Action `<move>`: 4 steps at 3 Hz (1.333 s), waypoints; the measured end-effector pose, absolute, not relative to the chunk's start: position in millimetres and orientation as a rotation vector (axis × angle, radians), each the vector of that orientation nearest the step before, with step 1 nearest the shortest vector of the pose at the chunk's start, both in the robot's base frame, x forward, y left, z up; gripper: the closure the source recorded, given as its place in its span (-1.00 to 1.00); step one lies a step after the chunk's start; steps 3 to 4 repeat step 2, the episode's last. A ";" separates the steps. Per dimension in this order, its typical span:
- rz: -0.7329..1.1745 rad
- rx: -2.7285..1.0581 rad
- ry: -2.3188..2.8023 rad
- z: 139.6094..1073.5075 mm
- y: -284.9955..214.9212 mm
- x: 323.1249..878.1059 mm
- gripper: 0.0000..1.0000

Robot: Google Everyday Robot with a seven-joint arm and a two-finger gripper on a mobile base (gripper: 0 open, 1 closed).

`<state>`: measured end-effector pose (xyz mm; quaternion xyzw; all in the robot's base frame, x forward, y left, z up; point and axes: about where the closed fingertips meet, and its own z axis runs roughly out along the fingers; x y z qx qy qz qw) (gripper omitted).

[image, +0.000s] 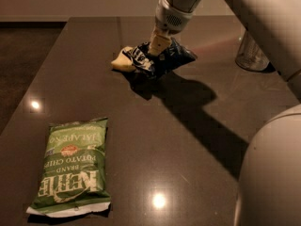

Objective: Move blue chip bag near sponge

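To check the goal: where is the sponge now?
In the camera view, the sponge lies far back on the table, just left of the blue chip bag, which the claw is releasing from above.

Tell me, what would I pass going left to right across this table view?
Green jalapeño chip bag → sponge → blue chip bag, with the gripper releasing it from above → metal can at far right.

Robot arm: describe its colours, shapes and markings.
Off-white rounded shells make up the arm; one dark dot marks it. The wrist is a ribbed pale-grey cylinder with a mesh patch. The tan, blocky tool sits beside the sponge. No cables show.
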<state>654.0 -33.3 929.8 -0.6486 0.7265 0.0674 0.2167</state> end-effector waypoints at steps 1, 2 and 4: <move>0.189 -1.798 2.011 928.0 -31.5 655.2 -0.74; 0.190 -1.799 2.010 926.3 -29.9 656.1 -1.00; 0.190 -1.799 2.010 926.3 -29.9 656.1 -1.00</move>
